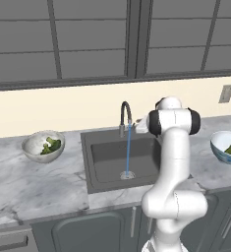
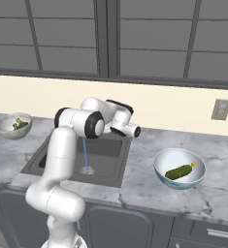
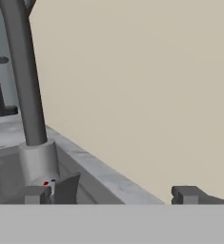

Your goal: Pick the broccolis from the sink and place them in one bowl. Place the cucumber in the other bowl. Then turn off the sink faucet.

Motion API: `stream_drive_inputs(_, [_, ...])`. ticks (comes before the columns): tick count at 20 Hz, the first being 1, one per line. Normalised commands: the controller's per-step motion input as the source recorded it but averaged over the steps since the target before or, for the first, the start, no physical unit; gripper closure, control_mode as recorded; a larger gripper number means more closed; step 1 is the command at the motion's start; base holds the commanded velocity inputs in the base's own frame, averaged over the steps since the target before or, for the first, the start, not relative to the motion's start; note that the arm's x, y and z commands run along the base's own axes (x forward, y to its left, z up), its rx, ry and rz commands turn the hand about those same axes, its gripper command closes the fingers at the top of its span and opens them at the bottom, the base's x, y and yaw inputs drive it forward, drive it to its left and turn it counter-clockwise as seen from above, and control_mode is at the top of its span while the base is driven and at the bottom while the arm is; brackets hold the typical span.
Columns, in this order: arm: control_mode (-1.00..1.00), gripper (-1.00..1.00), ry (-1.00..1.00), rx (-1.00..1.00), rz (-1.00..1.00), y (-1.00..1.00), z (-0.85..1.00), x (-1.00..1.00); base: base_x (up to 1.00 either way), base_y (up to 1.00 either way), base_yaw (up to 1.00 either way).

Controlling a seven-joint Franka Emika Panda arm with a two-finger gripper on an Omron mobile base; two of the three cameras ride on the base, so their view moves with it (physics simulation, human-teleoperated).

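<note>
The sink faucet [image 1: 125, 114] is running, and a blue stream of water [image 1: 128, 150] falls to the drain of the sink [image 1: 100, 165]. In the hand view my gripper [image 3: 112, 195] is open wide, close to the faucet's base [image 3: 37, 161]. The faucet's small side lever [image 3: 66, 187] sits just inside the left fingertip [image 3: 35, 194], not gripped. The broccolis [image 1: 50, 145] lie in the speckled bowl [image 1: 34, 147] on the left. The cucumber [image 2: 179, 171] lies in the blue-rimmed bowl [image 2: 162, 162] on the right.
My own arm [image 1: 173, 162] stands in front of the sink's right half. The beige wall [image 3: 142, 86] rises right behind the faucet. A wall outlet [image 2: 221, 109] is at the back right. The marble counter [image 1: 18, 182] runs along both sides of the sink.
</note>
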Motion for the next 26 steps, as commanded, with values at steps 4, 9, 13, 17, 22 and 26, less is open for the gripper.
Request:
stream_drive_inputs(4, [-1.0, -1.0, 0.0, 0.0, 0.0, 0.3, -0.17, 0.06, 0.0, 0.0, 0.0])
stream_drive_inputs(9, [-1.0, -1.0, 0.02, 0.0, 0.0, 0.04, -0.12, 0.16, 0.0, 0.0, 0.0])
stream_drive_inputs(13, [-1.0, -1.0, 0.04, 0.0, 0.0, 0.09, -0.01, 0.06, 0.0, 0.0, 0.0])
stream_drive_inputs(17, [-1.0, -1.0, 0.0, 0.0, 0.0, 0.27, 0.0, 0.01, 0.0, 0.0, 0.0])
stream_drive_inputs(22, [-1.0, -1.0, 0.0, 0.0, 0.0, 0.27, -0.05, 0.08, 0.0, 0.0, 0.0])
stream_drive_inputs(26, [-1.0, -1.0, 0.0, 0.0, 0.01, 0.06, -0.14, 0.25, 0.0, 0.0, 0.0])
